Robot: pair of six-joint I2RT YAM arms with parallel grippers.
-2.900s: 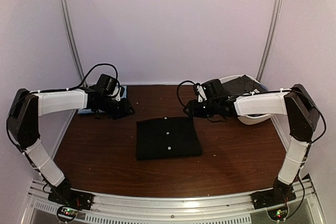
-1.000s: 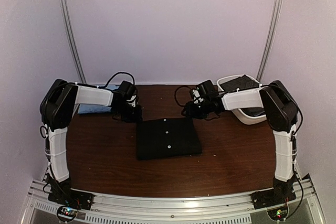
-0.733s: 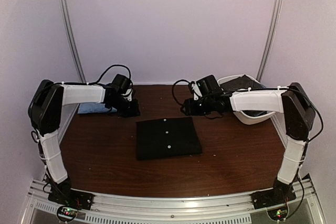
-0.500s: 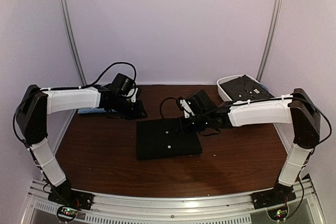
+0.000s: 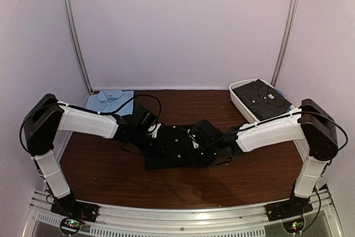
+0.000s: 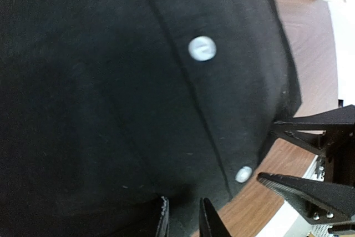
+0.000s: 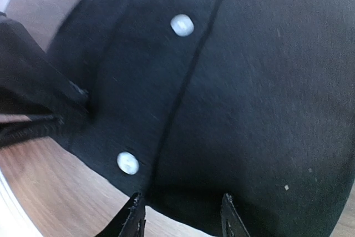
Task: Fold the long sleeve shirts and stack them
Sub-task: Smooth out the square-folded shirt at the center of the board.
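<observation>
A folded black shirt (image 5: 178,158) with pale buttons (image 6: 201,48) lies in the middle of the table. Both grippers are low over it, facing each other. My left gripper (image 5: 160,140) hangs over the shirt's left part, jaws a narrow gap apart (image 6: 183,219), with nothing seen pinched. My right gripper (image 5: 194,141) is open wider (image 7: 182,216), its fingertips (image 7: 136,210) at the shirt's edge beside a button (image 7: 127,162). A light blue shirt (image 5: 111,100) lies folded at the back left. A dark, pale-dotted shirt (image 5: 262,96) lies in the tub.
The white oval tub (image 5: 238,99) stands at the back right corner. The brown table (image 5: 105,167) shows around the black shirt. Walls close in behind and at both sides. Each gripper's fingers (image 6: 310,190) show in the other's wrist view.
Both arms have swung from the back of the table down onto the black shirt in the middle. The blue shirt and the tub, partly covered before, now show more fully.
</observation>
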